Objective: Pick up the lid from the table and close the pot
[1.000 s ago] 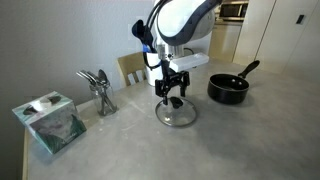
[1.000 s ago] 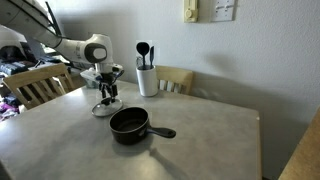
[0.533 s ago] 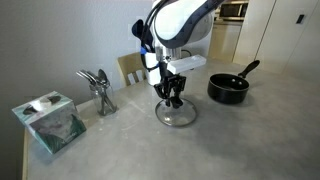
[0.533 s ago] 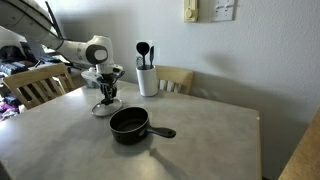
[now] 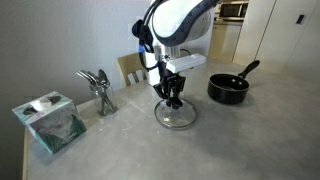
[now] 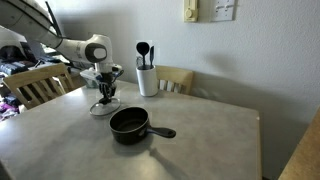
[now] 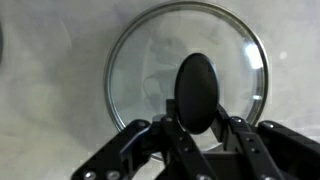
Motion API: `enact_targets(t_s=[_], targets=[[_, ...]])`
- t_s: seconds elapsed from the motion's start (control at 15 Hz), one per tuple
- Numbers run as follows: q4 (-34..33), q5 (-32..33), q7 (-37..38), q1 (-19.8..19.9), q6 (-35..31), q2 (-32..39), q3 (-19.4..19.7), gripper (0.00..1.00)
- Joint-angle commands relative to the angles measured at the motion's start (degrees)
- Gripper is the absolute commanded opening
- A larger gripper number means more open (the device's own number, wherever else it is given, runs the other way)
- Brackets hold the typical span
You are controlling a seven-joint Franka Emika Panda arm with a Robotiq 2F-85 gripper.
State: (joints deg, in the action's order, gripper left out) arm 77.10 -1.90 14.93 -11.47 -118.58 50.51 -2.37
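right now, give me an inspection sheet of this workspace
surface: table, light grey stone look, mostly bare
job's things: lid lying flat on the table, black knob up; pot uncovered, standing apart from the lid, handle pointing away from it
clutter: tissue box near a table edge; white utensil holder with utensils in it
gripper: gripper low over the lid, fingers closed on the knob
cables: a black one along the robot arm
surroundings: wooden chairs at the table, wall plates above
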Motion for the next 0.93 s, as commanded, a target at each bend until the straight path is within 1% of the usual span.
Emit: enact_targets(t_s=[0.0,0.2,0.47,0.67,0.87], targets=[[-0.18,1.24,-2.90,-0.08,3.73,-2.42,-0.17,0.11],[0.81,2.63,-7.69,0.31,6.12,-4.86,-0.19,0.11],[3.08,7.01,-13.43,0.83,10.24,-9.22,0.50,0.11],[5.74,9.30,-18.40,2.11,10.17,-12.85,0.13,0.11],[9.03,9.85,-23.42,4.10,8.78,-16.64,-0.36,0.11]])
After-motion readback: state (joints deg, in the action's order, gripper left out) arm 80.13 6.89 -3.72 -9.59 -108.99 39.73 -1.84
